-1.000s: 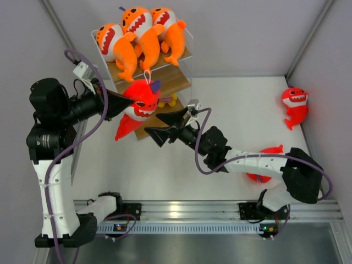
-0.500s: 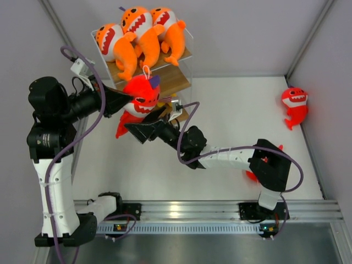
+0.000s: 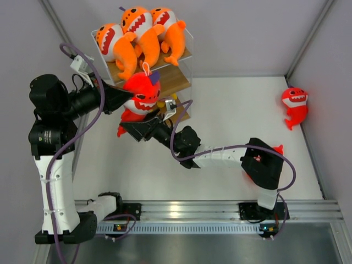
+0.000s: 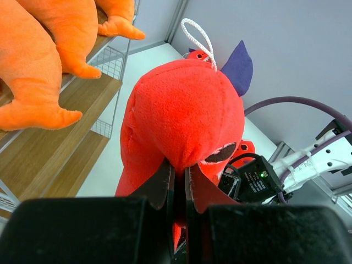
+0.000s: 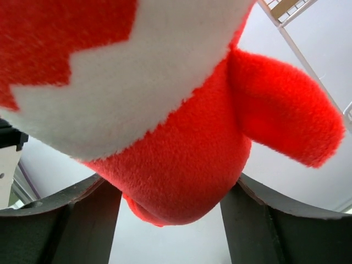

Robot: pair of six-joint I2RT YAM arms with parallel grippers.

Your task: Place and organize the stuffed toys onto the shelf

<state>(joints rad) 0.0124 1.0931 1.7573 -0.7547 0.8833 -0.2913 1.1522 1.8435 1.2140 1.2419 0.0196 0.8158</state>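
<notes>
Three orange stuffed toys (image 3: 142, 33) lie along the top board of the shelf (image 3: 173, 81); their tails (image 4: 33, 60) also show in the left wrist view above the shelf's boards (image 4: 60, 143). A red stuffed toy (image 3: 142, 93) hangs in front of the shelf. My left gripper (image 3: 127, 102) is shut on the side of its head, the jaws (image 4: 177, 168) pinching the plush. My right gripper (image 3: 140, 121) reaches in from below, its fingers touching both sides of the toy's belly (image 5: 181, 159). A second red toy (image 3: 294, 105) lies far right. A third (image 3: 275, 149) is mostly hidden behind the right arm.
The shelf's white wire frame (image 5: 286, 11) is close above the right gripper. Grey enclosure walls close in the white floor (image 3: 242, 110) on the left, back and right. The right arm (image 3: 220, 157) stretches across the middle of the floor. A metal rail (image 3: 181, 209) runs along the near edge.
The right arm has swung left and slid its gripper under the hanging red toy, its jaws narrowing around the belly. The left gripper has raised the toy slightly toward the shelf.
</notes>
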